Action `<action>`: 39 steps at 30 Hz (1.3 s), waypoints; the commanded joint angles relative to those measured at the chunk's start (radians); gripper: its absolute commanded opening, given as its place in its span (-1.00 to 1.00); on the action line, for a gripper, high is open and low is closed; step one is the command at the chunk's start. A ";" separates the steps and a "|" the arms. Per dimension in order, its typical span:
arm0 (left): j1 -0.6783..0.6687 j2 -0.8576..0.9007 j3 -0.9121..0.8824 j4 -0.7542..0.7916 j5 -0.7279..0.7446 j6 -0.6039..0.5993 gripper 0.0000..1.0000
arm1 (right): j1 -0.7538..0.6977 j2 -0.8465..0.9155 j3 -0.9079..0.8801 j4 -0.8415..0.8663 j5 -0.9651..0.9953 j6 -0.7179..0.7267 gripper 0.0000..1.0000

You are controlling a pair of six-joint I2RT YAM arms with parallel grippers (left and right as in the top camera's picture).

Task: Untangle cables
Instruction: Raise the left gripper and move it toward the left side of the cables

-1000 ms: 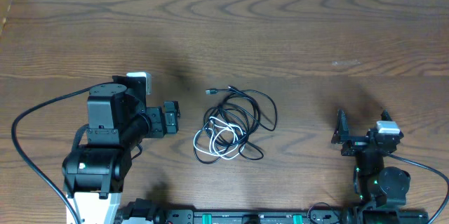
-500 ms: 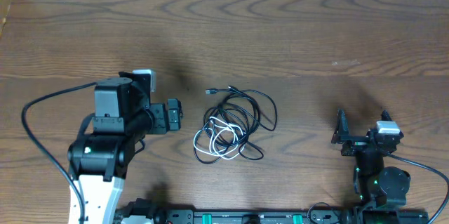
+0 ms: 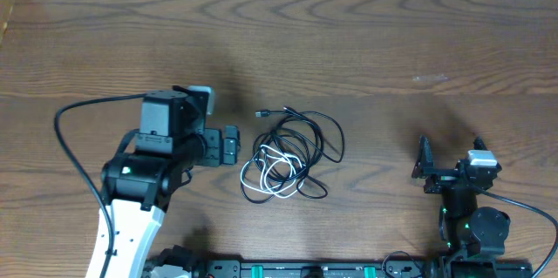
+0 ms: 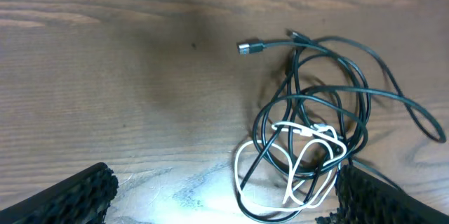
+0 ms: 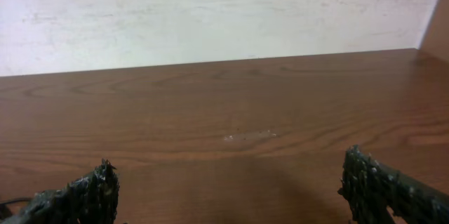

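Cables [image 4: 309, 130] now nearer left gripper [image 3: 234, 145]

L fingers [image 4: 74, 194] further right than before, now just beside cable tangle [image 3: 281, 166].
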 commanded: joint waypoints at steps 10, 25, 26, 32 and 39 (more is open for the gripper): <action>-0.032 0.042 0.022 0.002 -0.046 0.018 1.00 | 0.008 -0.007 -0.001 -0.005 0.008 0.006 0.98; -0.036 0.114 0.019 0.001 0.003 0.018 0.99 | 0.008 -0.007 -0.001 -0.005 0.007 0.006 0.98; -0.036 0.125 0.019 0.000 0.003 0.018 1.00 | 0.008 -0.007 -0.001 -0.005 0.008 0.006 0.99; -0.036 0.189 0.019 0.001 0.003 0.018 1.00 | 0.008 -0.007 -0.001 -0.005 0.007 0.006 0.99; -0.036 0.209 0.019 -0.006 0.003 0.018 1.00 | 0.008 -0.007 -0.001 -0.005 0.007 0.006 0.98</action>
